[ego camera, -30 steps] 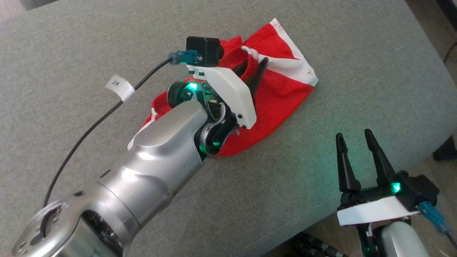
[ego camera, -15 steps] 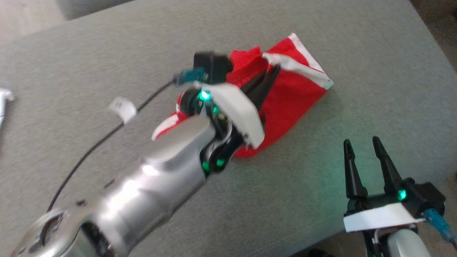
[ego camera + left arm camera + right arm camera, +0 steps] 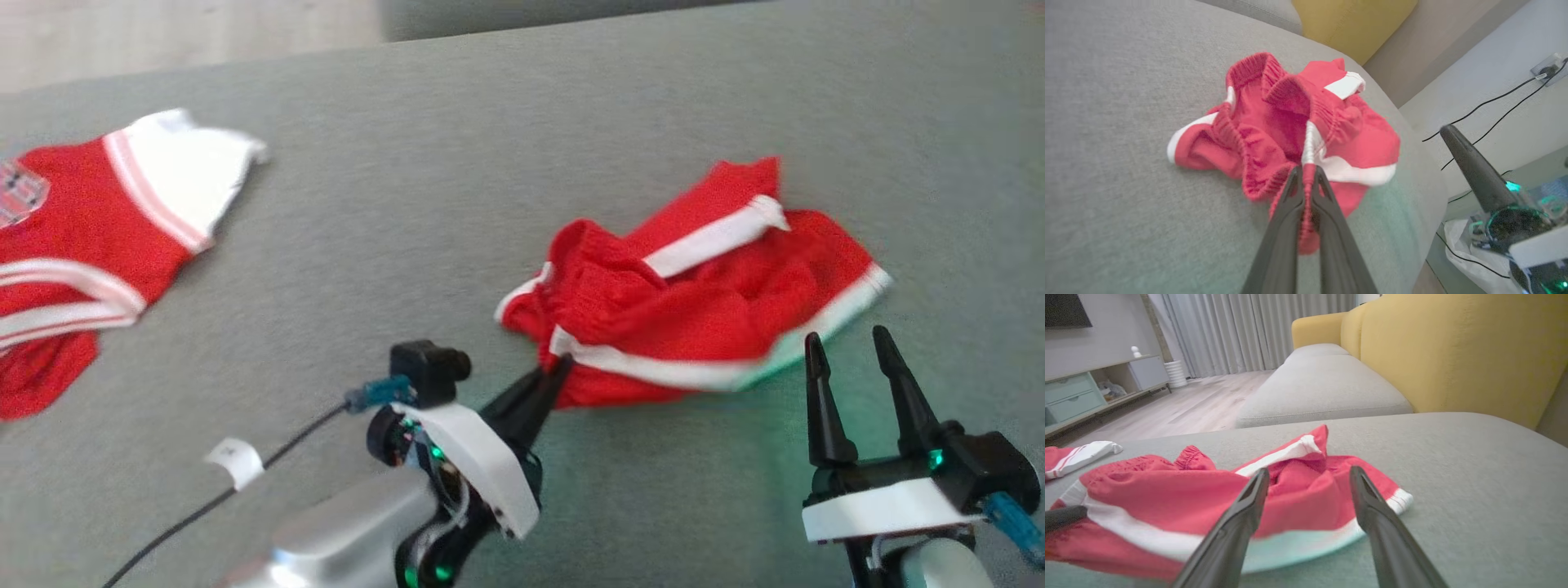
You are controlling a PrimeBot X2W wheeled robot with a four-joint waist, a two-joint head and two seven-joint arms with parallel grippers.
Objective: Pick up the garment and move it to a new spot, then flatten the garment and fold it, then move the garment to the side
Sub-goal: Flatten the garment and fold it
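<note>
It was a home living room: in the right wrist view a yellow sofa [image 3: 1453, 351] stood at the upper right, pale curtains [image 3: 1241, 330] hung at top centre above a wood floor [image 3: 1196, 404], and a low drawer cabinet [image 3: 1073, 396] sat under a dark screen [image 3: 1065, 310] at upper left.

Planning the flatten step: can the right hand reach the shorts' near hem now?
Likely yes: the right hand is open just short of the shorts, nothing between; the left hand pinches another edge.
</note>
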